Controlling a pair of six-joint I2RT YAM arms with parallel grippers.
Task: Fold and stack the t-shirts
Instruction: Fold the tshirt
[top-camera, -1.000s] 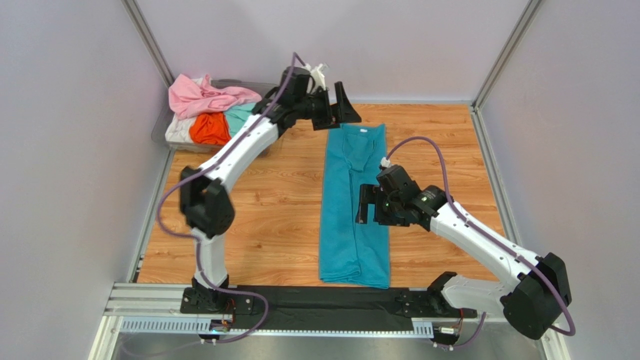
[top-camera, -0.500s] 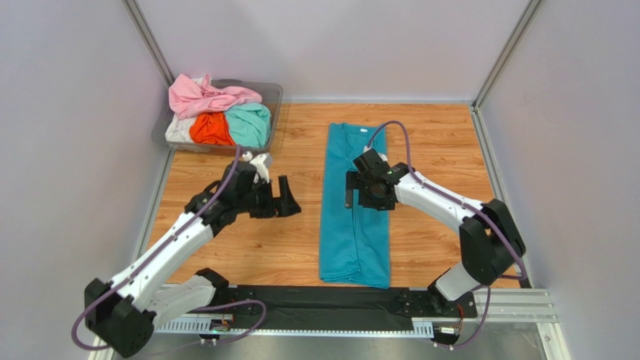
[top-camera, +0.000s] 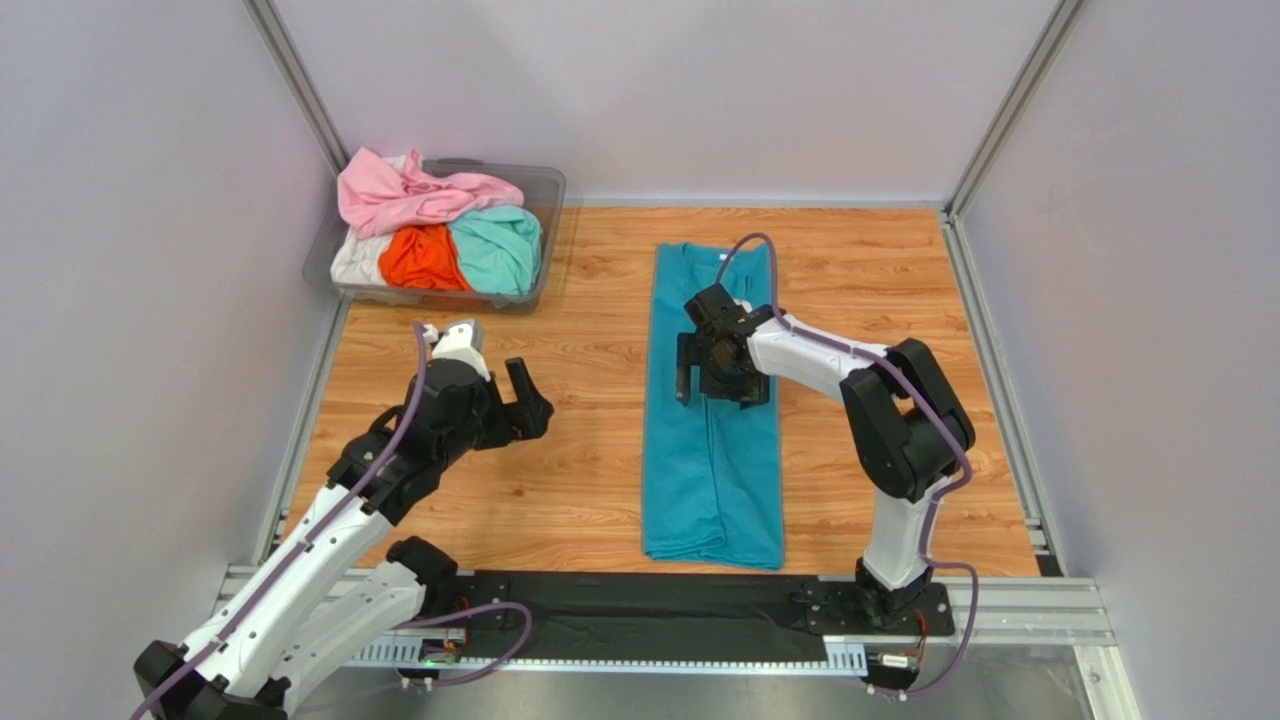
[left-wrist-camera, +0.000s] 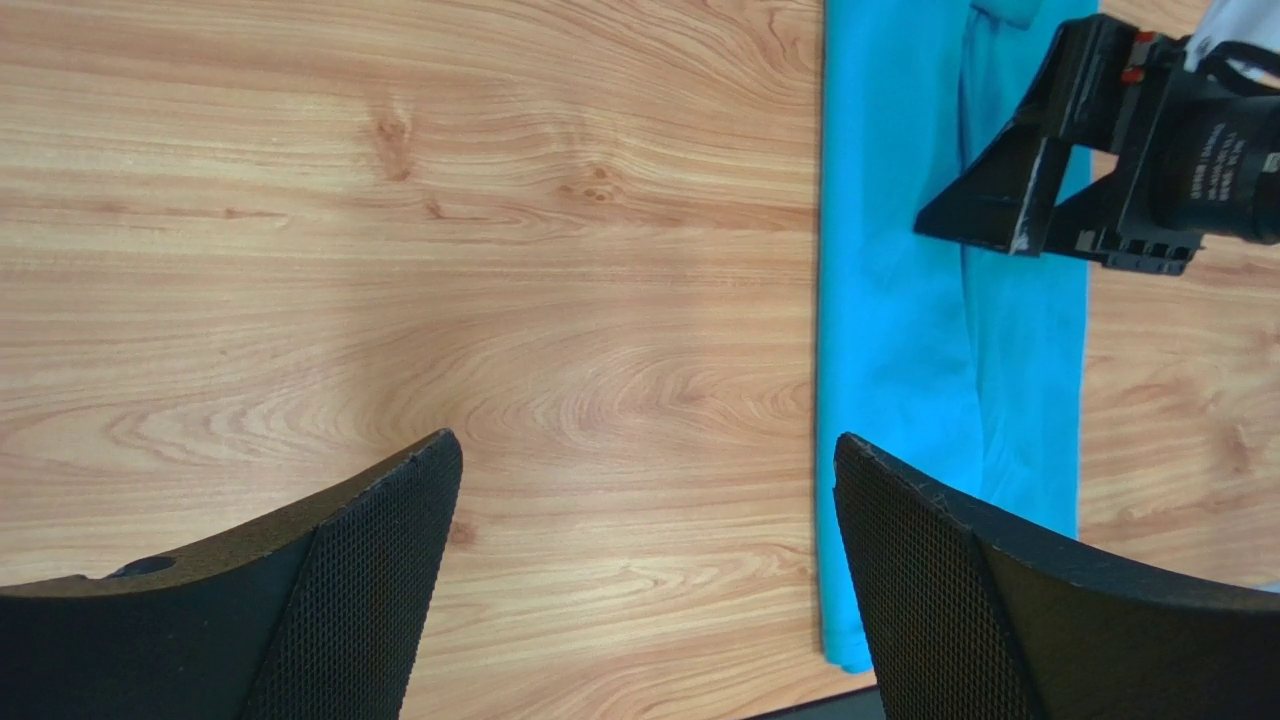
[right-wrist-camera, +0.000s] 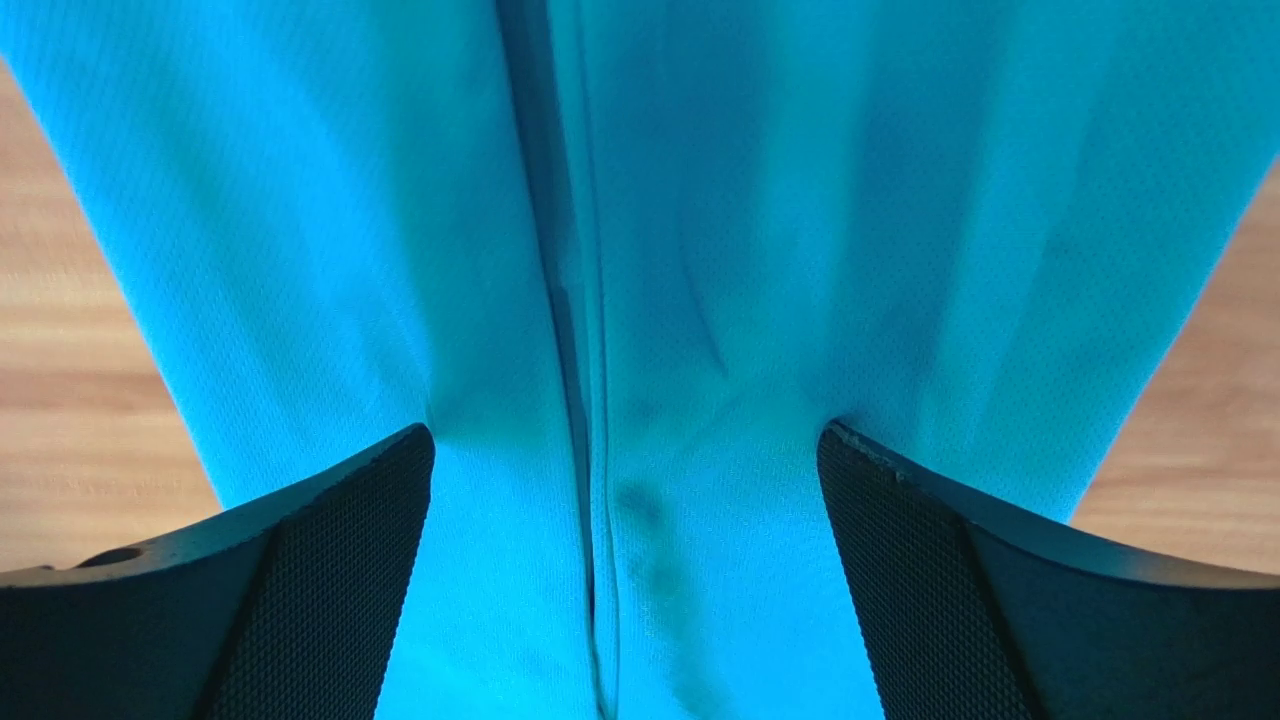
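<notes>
Teal shirt: long folded teal-blue fabric t-shirt lies lengthwise on wooden table.
Right claw: jaws spread wide, low over the shirt, gripping nothing.
Left claw: jaws spread, empty, above wood.
Heap: pink, orange, mint t-shirts in clear plastic tub.

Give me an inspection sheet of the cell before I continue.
Surface: wooden table, no stains seen.
Job's things: teal t-shirt folded into a long strip at centre; pink shirt, orange shirt, mint green shirt and white shirt heaped in the clear plastic tub.
Clutter: only that tub, far left corner; nothing else seen.
Grippers: left gripper, jaws open, over bare wood left of the teal t-shirt; right gripper, jaws open, straddling its centre fold.
Cables: purple cables along both arms; one loops over the shirt's far end.
Surroundings: pale walls, metal frame posts.
</notes>
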